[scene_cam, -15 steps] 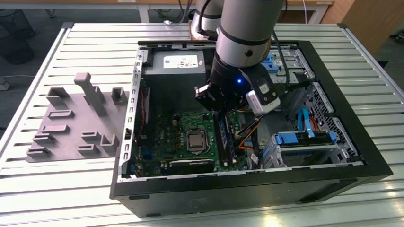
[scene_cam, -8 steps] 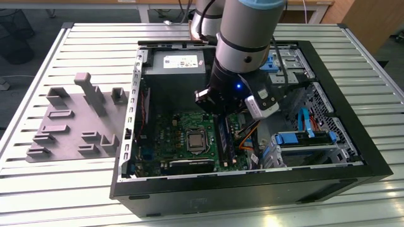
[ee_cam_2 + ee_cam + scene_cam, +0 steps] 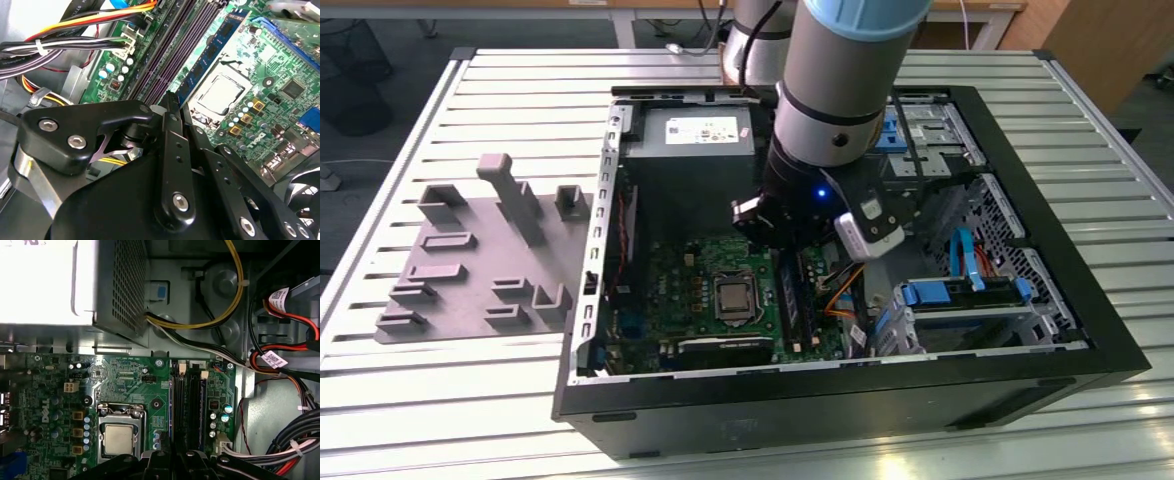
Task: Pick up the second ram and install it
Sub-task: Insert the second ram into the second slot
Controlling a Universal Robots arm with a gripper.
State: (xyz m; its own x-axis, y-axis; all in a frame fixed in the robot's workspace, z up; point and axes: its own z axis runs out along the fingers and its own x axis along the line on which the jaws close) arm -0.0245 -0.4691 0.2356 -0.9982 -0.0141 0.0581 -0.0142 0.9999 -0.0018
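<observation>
Above the motherboard (image 3: 720, 290) slots, your gripper (image 3: 170, 102) sits with jaws narrowed; a ram (image 3: 210, 55) is held between them, beside the socket (image 3: 119, 437).

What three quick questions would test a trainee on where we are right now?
1. True or false: the gripper is over the grey fixture plate outside the computer.
2. Which sits next to the memory slots on the motherboard? A) a fan B) the processor socket C) a hard drive
3. Fill in: the arm reaches down into the open computer ____.
Key: 1 false, it is over the memory slots; 2 B; 3 case.
</observation>
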